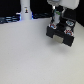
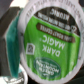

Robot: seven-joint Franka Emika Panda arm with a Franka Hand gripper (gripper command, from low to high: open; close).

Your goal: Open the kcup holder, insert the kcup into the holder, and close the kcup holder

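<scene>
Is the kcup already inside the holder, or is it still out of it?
Out. The wrist view shows the kcup close under the camera, apparently between the fingers; the exterior view shows the gripper above the holder.

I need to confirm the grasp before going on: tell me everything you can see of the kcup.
In the wrist view the kcup fills most of the picture: a round foil lid, green with a white rim, printed "DARK MAGIC", seen close and slightly tilted. A dark finger of the hand presses against its side, so it looks held. Its body is hidden under the lid. In the exterior view it is too small to pick out where the hand hangs above the black drawer box.
</scene>
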